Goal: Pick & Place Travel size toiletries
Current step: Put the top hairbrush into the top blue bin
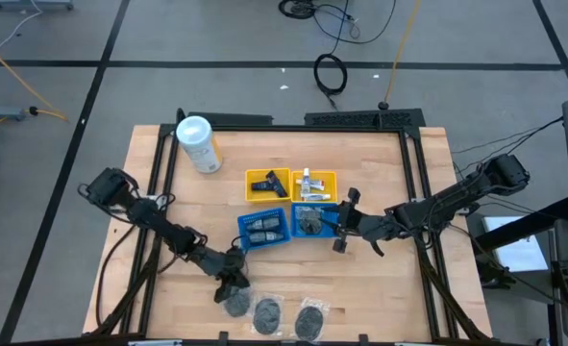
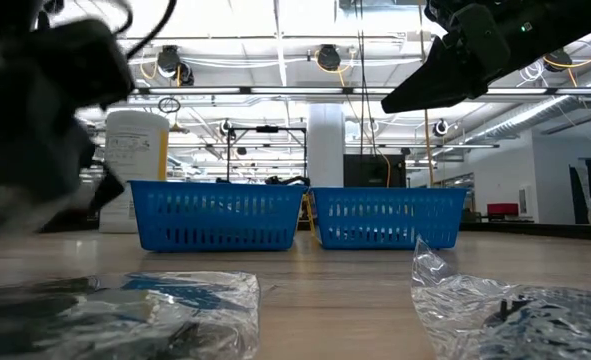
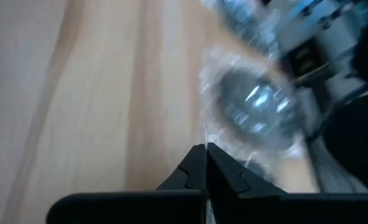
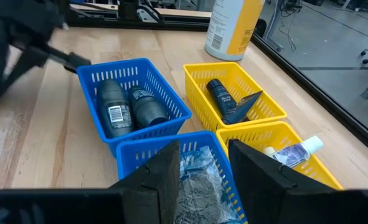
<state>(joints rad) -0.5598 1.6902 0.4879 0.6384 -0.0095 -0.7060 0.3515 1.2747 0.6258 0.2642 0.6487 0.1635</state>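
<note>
Left gripper [image 1: 233,285] pinched shut on the clear-wrapped grey piece's [image 1: 237,302] wrapper edge: lift slowly, thin film may slip; right gripper [image 4: 201,163] half-spread, empty, over blue basket [image 1: 314,209].

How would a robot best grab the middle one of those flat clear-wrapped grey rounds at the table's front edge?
Probably by the loose crinkled wrapper rim of the middle wrapped round, coming straight down from above. It lies flat on the table, so its sides offer little to pinch, and neighbours sit close on either side.
</note>
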